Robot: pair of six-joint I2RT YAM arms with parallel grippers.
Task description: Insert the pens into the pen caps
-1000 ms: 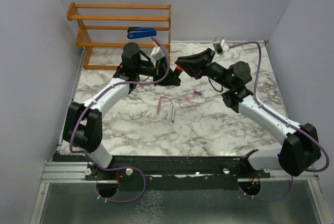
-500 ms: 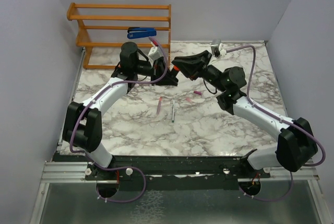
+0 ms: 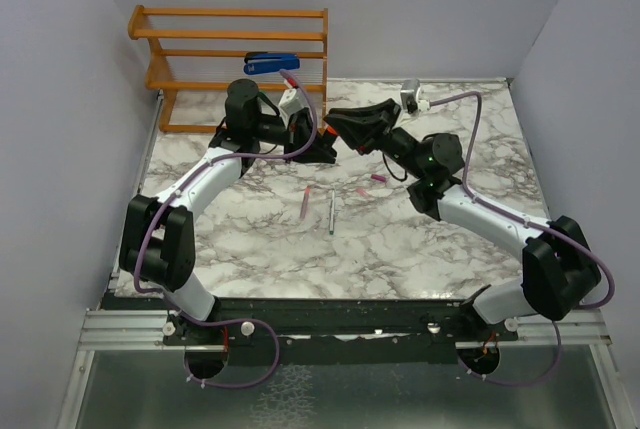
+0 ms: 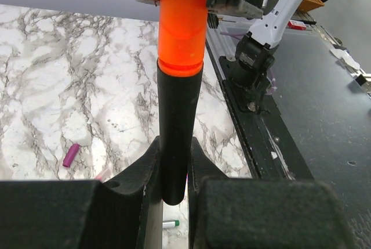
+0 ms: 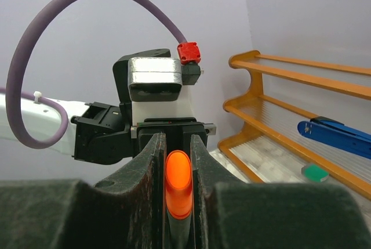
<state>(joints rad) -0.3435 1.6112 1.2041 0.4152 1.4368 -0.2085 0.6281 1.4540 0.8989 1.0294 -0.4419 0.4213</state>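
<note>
In the left wrist view my left gripper (image 4: 174,144) is shut on the black marker body (image 4: 174,133), which stands up between the fingers. The chunky orange cap (image 4: 181,22) sits over the marker's top end. My right gripper (image 5: 178,139) is shut on that orange cap (image 5: 178,182). In the top view the left gripper (image 3: 320,147) and the right gripper (image 3: 337,125) meet tip to tip above the back of the table. The pink pen (image 3: 303,204) and the grey pen (image 3: 331,213) lie at mid-table. The purple cap (image 3: 379,178) and the pink cap (image 3: 358,190) lie to their right.
A wooden rack (image 3: 230,49) stands at the back left with a blue stapler-like object (image 3: 272,62) on it. A small green object (image 5: 315,172) lies on the table beneath the rack's lower shelf. The marble table (image 3: 400,239) ends at a black front rail.
Both grippers have shifted left together, and the right arm has reached further in. The orange cap and the marker stay held end to end.
</note>
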